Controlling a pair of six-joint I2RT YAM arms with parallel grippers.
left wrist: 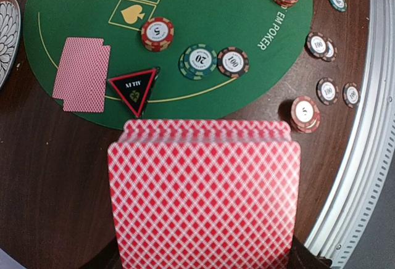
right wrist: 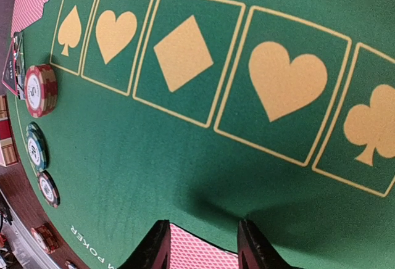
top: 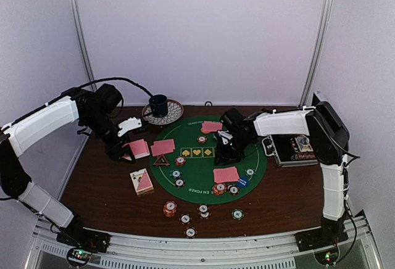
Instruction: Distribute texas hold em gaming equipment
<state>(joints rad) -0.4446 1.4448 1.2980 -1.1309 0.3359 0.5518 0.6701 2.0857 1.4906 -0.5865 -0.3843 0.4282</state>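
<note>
My left gripper (top: pixel 125 150) is shut on a fanned deck of pink-backed cards (left wrist: pixel 203 201), held over the brown table just left of the green mat (top: pixel 196 171). Ahead of the deck lie two face-down cards (left wrist: pixel 82 74), the red-rimmed black triangle (left wrist: pixel 134 87) and chips marked 5 (left wrist: pixel 157 33), 20 (left wrist: pixel 199 61) and 100 (left wrist: pixel 232 62). My right gripper (right wrist: pixel 203 223) hovers low over the mat near the row of suit boxes (right wrist: pixel 185 50). Its fingers stand apart and grip nothing. A pink card (right wrist: pixel 200 252) lies on the mat below them.
More face-down cards (top: pixel 212 126) lie at the mat's far side. A blue button (top: pixel 243 182) and chip stacks (top: pixel 220 189) sit near its front edge, with loose chips (top: pixel 170 208) on the wood. A card box (top: pixel 142 181), a mug (top: pixel 159 105) on a patterned plate (top: pixel 174 116) and an open case (top: pixel 293 148) stand around.
</note>
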